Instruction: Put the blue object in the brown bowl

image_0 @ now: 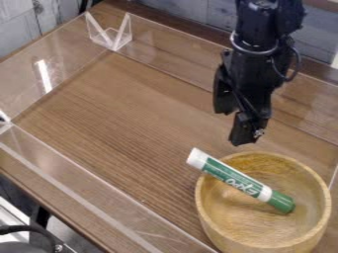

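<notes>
One risk dominates at this moment: the tube (240, 185) is not fully seated; it lies slantwise in the bowl (307, 229), its dark green end down on the bowl floor, its white end propped up over the far-left rim and jutting out above the surface (119, 119). Any knock to the bowl, or to that overhanging end, could in my judgement tip the tube back out; the thick rim acts as a pivot. Hand (247, 126) hangs above and behind the bowl, clear of the tube and grasping nothing; whether its fingers are parted or closed cannot be told, since they read as one dark mass. Clear walls edge the surface; a low sideways pass risks clipping them.
</notes>
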Controlling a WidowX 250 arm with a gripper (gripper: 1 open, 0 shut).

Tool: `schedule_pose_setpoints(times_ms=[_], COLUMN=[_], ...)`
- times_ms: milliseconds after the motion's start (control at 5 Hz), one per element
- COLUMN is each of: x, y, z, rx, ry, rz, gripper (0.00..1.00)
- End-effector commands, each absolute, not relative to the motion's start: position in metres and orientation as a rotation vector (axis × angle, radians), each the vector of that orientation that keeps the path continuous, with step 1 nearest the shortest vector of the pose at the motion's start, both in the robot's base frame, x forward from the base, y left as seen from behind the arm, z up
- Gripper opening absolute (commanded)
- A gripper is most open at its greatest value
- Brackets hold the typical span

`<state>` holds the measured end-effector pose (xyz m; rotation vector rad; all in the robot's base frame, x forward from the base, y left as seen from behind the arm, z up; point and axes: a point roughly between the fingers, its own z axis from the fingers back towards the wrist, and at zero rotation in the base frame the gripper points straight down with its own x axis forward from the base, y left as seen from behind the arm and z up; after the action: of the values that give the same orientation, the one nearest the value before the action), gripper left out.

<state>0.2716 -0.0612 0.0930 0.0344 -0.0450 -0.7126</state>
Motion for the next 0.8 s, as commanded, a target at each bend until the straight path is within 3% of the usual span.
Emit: schedule_pose_setpoints(times_ms=[0,600], x=[0.2828,0.2843], y=[-0.0609,-0.0597], z=[0.1091,0.1073], rx=[0.04,0.028], ry=[-0.116,-0.119], rz=[-0.691,-0.665], gripper=[1.0,1.0])
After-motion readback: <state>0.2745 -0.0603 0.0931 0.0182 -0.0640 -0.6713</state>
